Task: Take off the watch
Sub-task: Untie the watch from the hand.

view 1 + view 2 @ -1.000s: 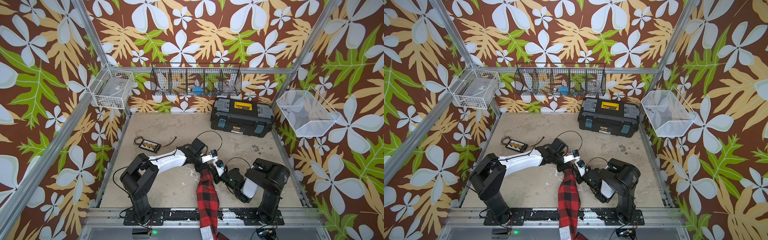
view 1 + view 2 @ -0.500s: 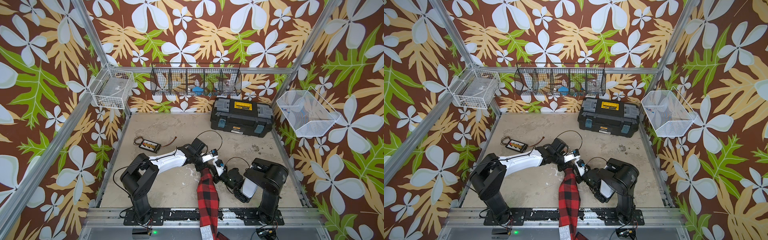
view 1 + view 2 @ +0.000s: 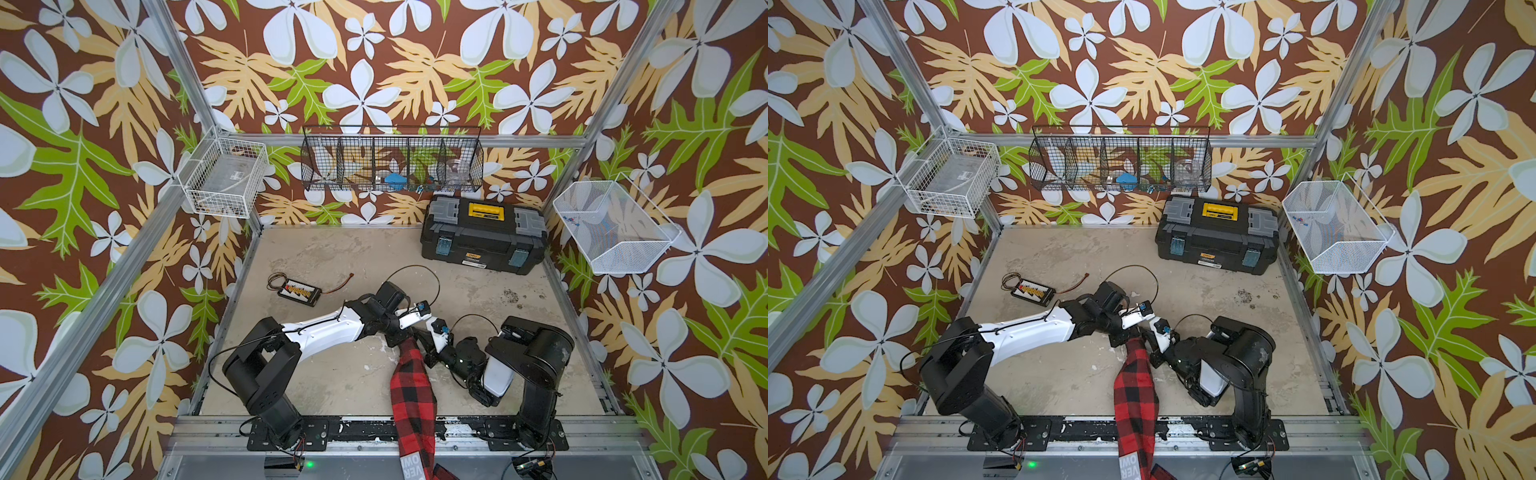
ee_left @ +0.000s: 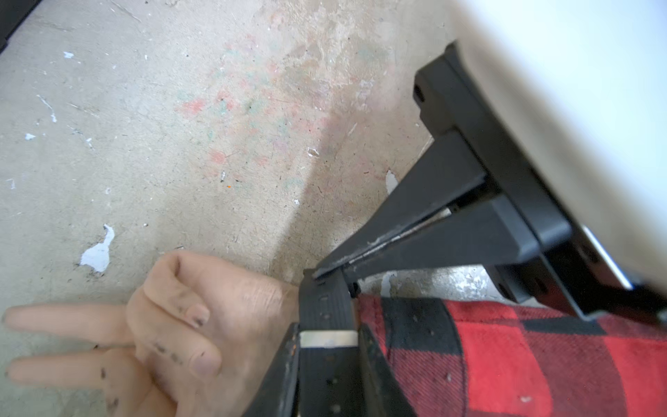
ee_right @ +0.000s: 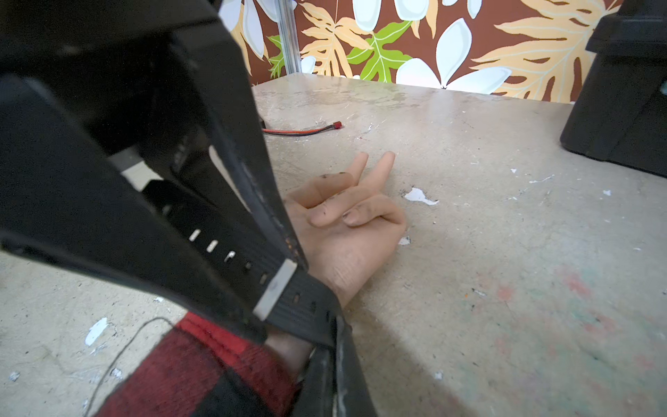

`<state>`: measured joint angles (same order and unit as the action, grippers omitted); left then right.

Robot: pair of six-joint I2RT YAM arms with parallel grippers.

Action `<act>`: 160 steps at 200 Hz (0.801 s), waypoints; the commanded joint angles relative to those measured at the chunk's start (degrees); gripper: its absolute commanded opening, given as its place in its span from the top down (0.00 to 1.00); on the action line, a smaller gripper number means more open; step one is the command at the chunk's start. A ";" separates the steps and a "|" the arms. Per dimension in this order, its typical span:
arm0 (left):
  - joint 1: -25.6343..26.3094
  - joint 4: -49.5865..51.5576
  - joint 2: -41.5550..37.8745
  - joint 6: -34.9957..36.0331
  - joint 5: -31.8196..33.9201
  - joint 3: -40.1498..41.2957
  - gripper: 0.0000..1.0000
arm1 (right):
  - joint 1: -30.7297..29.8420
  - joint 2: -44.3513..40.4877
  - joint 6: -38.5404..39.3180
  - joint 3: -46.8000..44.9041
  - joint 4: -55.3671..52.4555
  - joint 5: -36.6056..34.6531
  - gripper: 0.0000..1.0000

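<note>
I'm looking at the watch (image 4: 326, 310), strapped around the wrist of a dummy hand (image 4: 216, 317) that is lying on the table (image 4: 162, 144); I can't see its case. I'm judging it light, with a rubbery, bendy strap that is probably grippy, so the free end is the place to pull. My right gripper (image 4: 326, 271) is pinching that strap end, closed flat together. My left gripper (image 4: 328, 346) is standing narrowly parted, pressing the strap's edges at the silver bar. The plaid sleeve (image 4: 505, 361) is crowding just beside it. Bare table is lying open beyond the hand, and the toolbox (image 3: 482, 239) is sitting well apart.
</note>
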<state>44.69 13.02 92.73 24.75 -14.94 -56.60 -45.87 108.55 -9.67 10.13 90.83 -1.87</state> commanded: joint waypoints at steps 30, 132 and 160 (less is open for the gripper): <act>-0.19 0.20 -3.98 -4.29 2.14 3.46 0.80 | 0.42 0.25 -2.36 -0.80 -4.33 -10.12 1.00; -0.15 -3.54 -9.59 -9.37 6.67 9.25 0.80 | 0.53 1.65 -3.99 -1.13 -5.87 -13.09 1.00; -0.19 -3.60 -10.77 -9.72 7.29 10.39 0.80 | 0.81 2.65 -4.56 -1.62 -4.16 -13.10 1.00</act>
<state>44.73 6.59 83.26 16.19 -10.98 -46.83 -45.89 110.24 -12.23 9.30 92.62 -4.38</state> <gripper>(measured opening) 0.253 0.051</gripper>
